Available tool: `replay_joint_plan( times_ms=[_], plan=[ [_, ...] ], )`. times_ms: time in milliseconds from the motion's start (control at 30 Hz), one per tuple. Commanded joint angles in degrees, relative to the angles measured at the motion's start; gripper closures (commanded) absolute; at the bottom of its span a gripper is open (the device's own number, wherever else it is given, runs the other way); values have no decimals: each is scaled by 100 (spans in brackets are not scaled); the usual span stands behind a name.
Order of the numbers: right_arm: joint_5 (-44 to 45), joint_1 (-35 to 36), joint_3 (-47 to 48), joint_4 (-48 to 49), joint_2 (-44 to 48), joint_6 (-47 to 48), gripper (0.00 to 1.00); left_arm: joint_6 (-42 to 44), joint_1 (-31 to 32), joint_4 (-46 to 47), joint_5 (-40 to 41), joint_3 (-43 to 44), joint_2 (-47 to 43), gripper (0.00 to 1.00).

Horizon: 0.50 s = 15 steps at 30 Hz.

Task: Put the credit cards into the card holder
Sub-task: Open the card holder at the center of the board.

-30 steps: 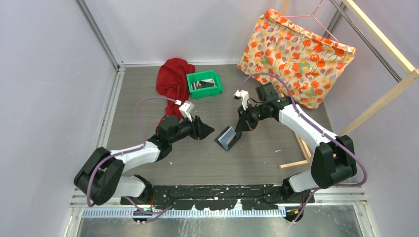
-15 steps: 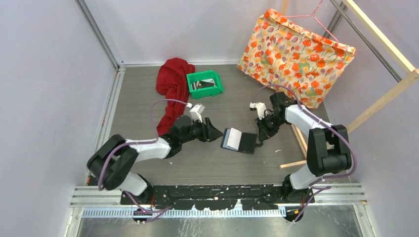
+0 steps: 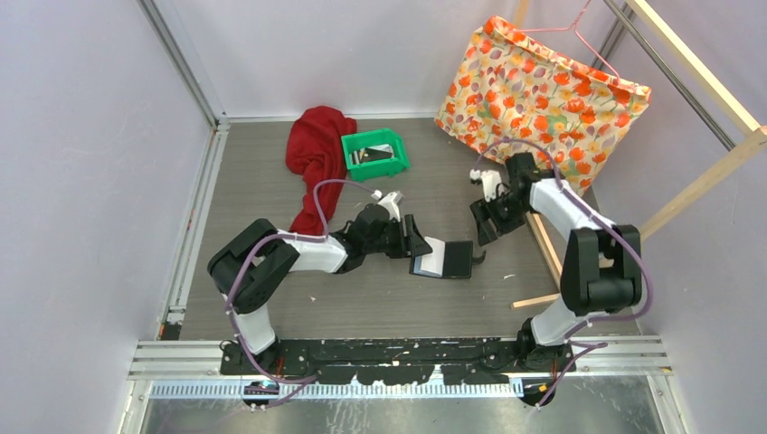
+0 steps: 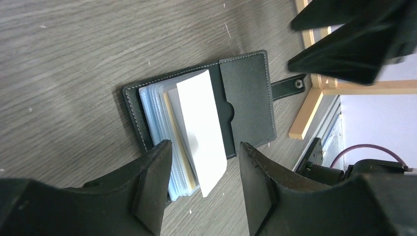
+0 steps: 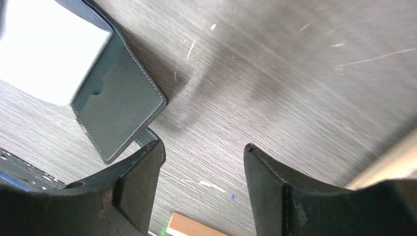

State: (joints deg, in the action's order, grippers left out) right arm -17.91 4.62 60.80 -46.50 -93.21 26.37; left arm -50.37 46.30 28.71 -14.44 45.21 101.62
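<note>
Your grey wood-grain table [image 3: 271, 181] sits between lilac walls [image 3: 90, 136], with a red cloth [image 3: 317, 145] and a green bin [image 3: 374, 141] holding cards [image 3: 375, 155] at the back. Your left gripper [image 3: 419, 242], jaws spread, is at the left end of the open card holder [image 3: 455, 259], which has a white card [image 4: 201, 123] in it. Your right gripper [image 3: 484, 233] hangs just right of it, spread and empty.

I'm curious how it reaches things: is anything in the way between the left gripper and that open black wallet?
Nothing visible does. The left gripper hovers open right at the edge of the open card holder. The right gripper, also open, sits beyond the holder's far end, not between them.
</note>
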Motion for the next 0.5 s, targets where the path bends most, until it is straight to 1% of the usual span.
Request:
replay_joint_plan(
  times_ms=[0, 67, 133, 167, 200, 267, 367, 400, 433, 467],
  plan=[
    [-444, -113, 781, -367, 892, 111, 32, 172, 158, -699, 185, 400, -111, 45],
    [-882, -105, 991, -548, 1072, 59, 31, 183, 228, -886, 205, 514, -53, 44],
    [-1516, -71, 1074, -538, 1152, -243, 32, 201, 285, -1028, 214, 613, 1, 44],
    [-1861, -19, 1041, -447, 1115, -450, 35, 203, 309, -1072, 221, 645, 25, 44],
    [-2196, 71, 956, -328, 1032, -719, 40, 207, 323, -1113, 230, 673, 38, 44],
    [-2386, 294, 747, -249, 679, -981, 54, 194, 350, -1215, 253, 734, 50, 44],
    [-2006, 406, 555, -297, -50, -965, 73, 243, 382, -1468, 385, 787, -19, 44],
    [-1882, 406, 588, -414, -320, -897, 76, 246, 394, -1541, 441, 788, -48, 44],
    [-1787, 413, 636, -514, -621, -863, 82, 236, 404, -1601, 472, 794, -66, 43],
    [-1691, 419, 657, -571, -877, -864, 85, 218, 406, -1645, 485, 808, -76, 43]
  ],
)
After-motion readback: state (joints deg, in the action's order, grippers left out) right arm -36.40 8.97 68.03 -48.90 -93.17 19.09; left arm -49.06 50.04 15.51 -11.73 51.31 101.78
